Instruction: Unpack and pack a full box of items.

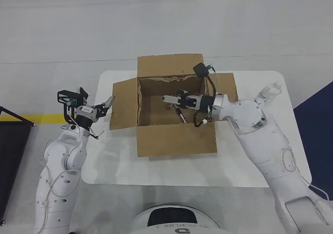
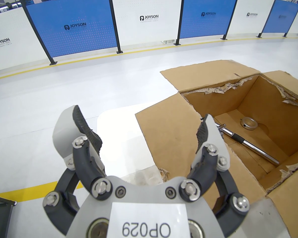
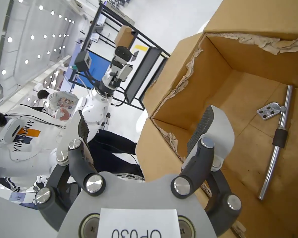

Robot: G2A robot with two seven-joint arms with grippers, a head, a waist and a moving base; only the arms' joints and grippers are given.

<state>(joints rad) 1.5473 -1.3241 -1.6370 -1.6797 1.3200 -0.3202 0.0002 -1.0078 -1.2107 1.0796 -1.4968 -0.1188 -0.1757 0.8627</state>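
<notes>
Top view: the open box sits mid-tabletop, with the right hand over its inside and the left hand just beside an outer flap. Left wrist view: a metal rod with a dark grip and a metal ring lie on the box floor, apart from the left hand, whose fingers are spread wide and empty. Right wrist view: the rod lies with a small holed plate against it, beyond the right hand, which is also spread wide and grips nothing.
</notes>
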